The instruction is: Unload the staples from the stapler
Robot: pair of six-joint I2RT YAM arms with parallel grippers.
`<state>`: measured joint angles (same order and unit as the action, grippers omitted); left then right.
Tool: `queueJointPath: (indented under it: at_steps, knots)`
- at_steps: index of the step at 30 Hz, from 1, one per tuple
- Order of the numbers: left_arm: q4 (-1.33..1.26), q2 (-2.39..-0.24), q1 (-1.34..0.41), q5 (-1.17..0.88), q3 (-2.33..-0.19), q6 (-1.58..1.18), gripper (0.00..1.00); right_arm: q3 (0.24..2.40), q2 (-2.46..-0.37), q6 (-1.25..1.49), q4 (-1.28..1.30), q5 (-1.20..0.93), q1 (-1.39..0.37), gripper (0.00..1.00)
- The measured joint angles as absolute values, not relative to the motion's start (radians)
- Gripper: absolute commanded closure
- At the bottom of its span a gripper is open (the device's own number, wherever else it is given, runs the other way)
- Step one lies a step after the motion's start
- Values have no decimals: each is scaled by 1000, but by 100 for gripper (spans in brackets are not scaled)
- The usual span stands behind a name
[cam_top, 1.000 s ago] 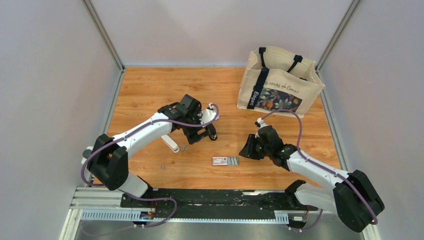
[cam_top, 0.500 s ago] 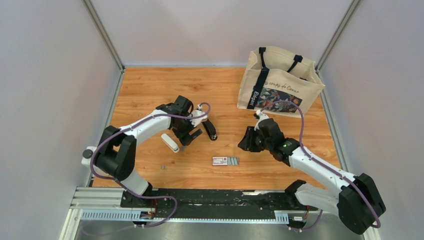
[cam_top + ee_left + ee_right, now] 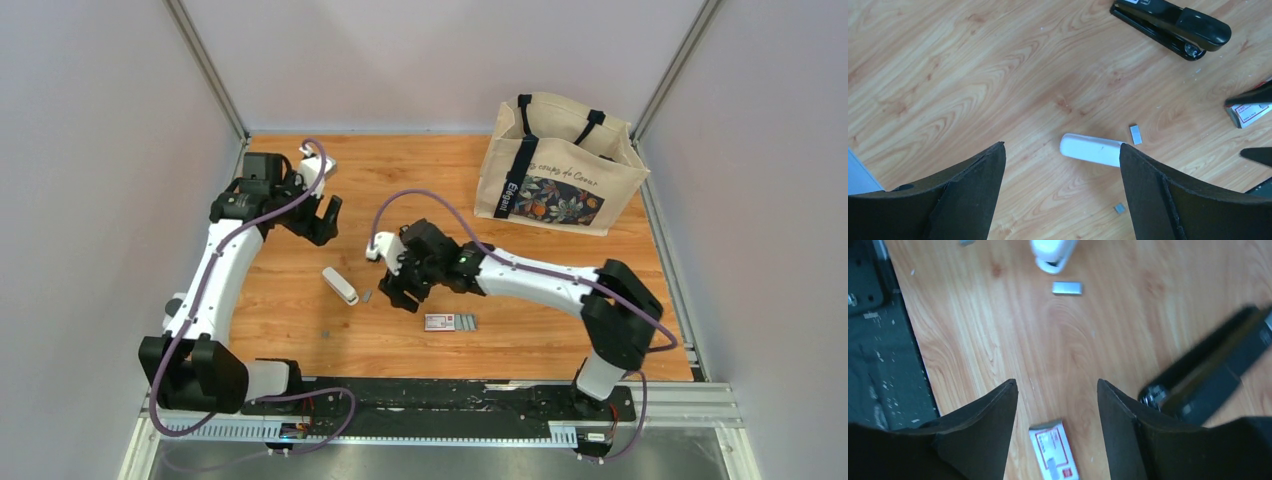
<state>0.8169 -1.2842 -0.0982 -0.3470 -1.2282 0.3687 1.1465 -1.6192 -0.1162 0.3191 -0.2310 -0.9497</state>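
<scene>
The black stapler (image 3: 1173, 25) lies shut on the wooden table; it shows blurred in the right wrist view (image 3: 1213, 375), just right of my right fingers. In the top view my right wrist mostly hides it. Loose staples lie near a white oblong object (image 3: 340, 285): a short strip (image 3: 1135, 134) by its end, also in the right wrist view (image 3: 1067, 288), and a small bit (image 3: 1119, 208). My right gripper (image 3: 1056, 385) is open and empty above the table, between stapler and staple box. My left gripper (image 3: 1062, 147) is open and empty, raised at the far left (image 3: 322, 215).
A small red-and-white staple box (image 3: 440, 321) lies at centre front with grey staple strips (image 3: 467, 321) beside it. A canvas tote bag (image 3: 560, 165) stands at the back right. The black base rail (image 3: 868, 340) runs along the near edge.
My left arm has drawn back from the stapler to the far left. My right arm has swung left across the table to the centre, over the stapler and box.
</scene>
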Motion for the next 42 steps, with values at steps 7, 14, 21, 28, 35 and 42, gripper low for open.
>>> queueJointPath:
  at_steps: [7, 14, 21, 28, 35, 42]
  knots:
    - [885, -1285, 41, -432, -1232, 371, 8, 1335, -1867, -510, 410, -310, -997, 28]
    - [891, -1284, 65, -495, -1224, 371, 8, 1440, -1996, -710, 418, -318, -997, 28]
    - [893, -1284, 122, -551, -1208, 373, 8, 1493, -2100, -792, 384, -333, -998, 30]
    - [893, -1285, 147, -593, -1191, 374, 8, 1554, -2149, -818, 353, -358, -999, 35]
    - [888, -1294, 149, -603, -1181, 378, 8, 1607, -2190, -821, 359, -400, -999, 42]
    - [886, -1300, 165, -606, -1173, 390, 8, 1610, -2192, -815, 381, -418, -1001, 51]
